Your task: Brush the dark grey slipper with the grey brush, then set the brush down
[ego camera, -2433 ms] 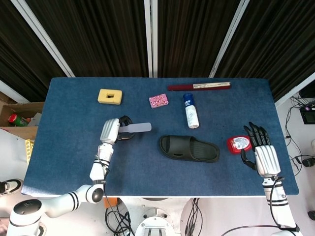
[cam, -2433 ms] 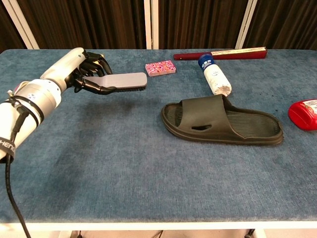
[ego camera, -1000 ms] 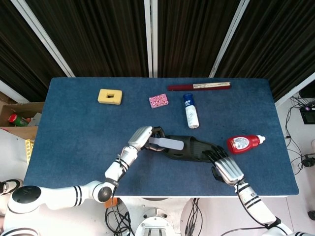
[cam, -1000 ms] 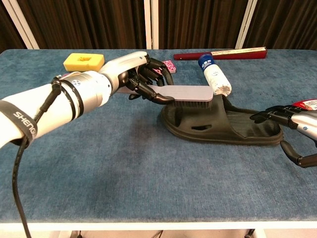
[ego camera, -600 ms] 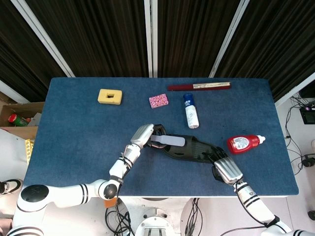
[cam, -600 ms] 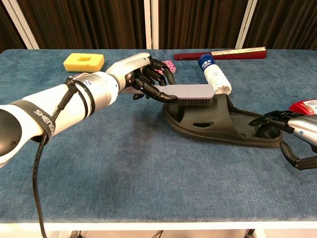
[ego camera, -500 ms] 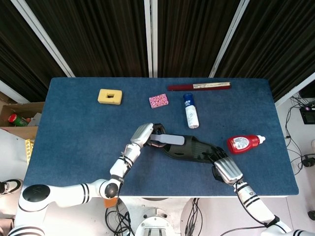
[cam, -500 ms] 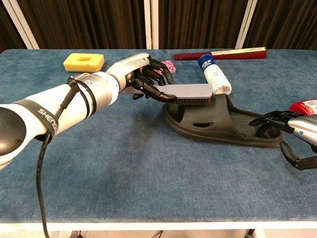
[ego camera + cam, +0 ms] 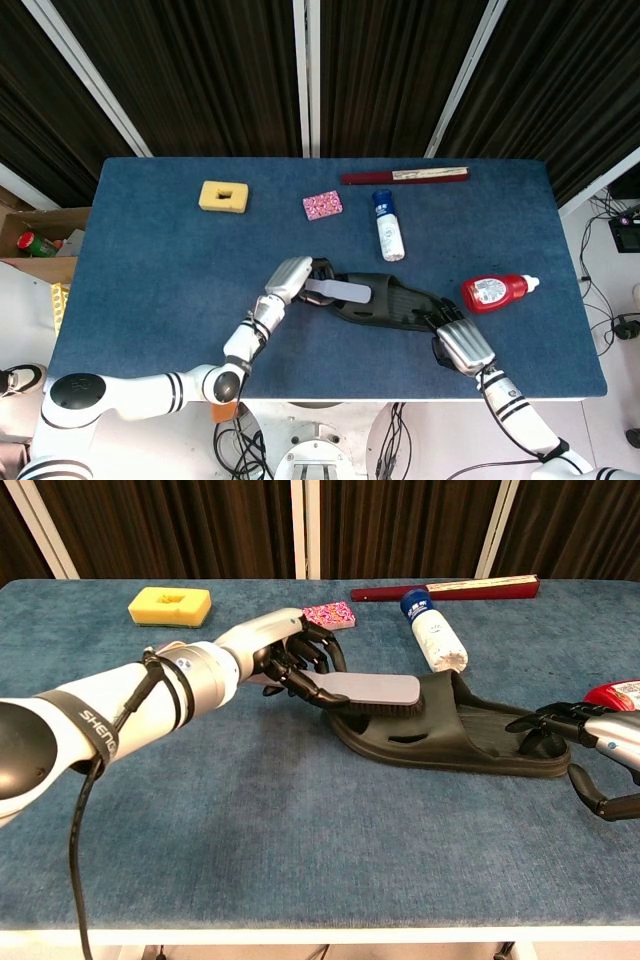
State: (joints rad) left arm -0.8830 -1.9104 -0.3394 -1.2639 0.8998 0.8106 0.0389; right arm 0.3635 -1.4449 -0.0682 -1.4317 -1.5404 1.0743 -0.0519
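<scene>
Dark vertical slats back a worktop covered in blue, short-piled fabric [image 9: 150, 300].

Near the middle of that worktop, toward its front edge, the left hand [image 9: 290, 277] [image 9: 268, 645] has its dark fingers [image 9: 305, 675] curled tight round the handle of the flat grey plastic brush [image 9: 336, 291] [image 9: 370, 692]. The brush head points toward the right edge, bristles down, and rests on the toe end of the dark grey rubber slipper [image 9: 392, 302] [image 9: 455, 736].

The right hand [image 9: 458, 345] [image 9: 590, 742] comes in from the front right. Its fingers are loosely spread, and the fingertips [image 9: 530, 720] rest inside the slipper's heel, with the thumb outside the rim.

The slipper lies flat, sole down, its long axis running left to right along the worktop, with the strap end toward the left. It is a moulded one-piece slide with a broad band over the toe and a ribbed footbed.

Just beyond the slipper lies a white cylindrical bottle with a blue cap [image 9: 388, 226] [image 9: 432, 632]. A squat red bottle with a white nozzle [image 9: 495, 292] [image 9: 612, 695] lies beside the heel, toward the right edge. Near the back edge are a yellow rectangular sponge with a central hole [image 9: 224, 195] [image 9: 169, 605], a small pink patterned block [image 9: 322, 205] [image 9: 329, 613] and a long dark red closed fan [image 9: 404, 176] [image 9: 445, 587].
</scene>
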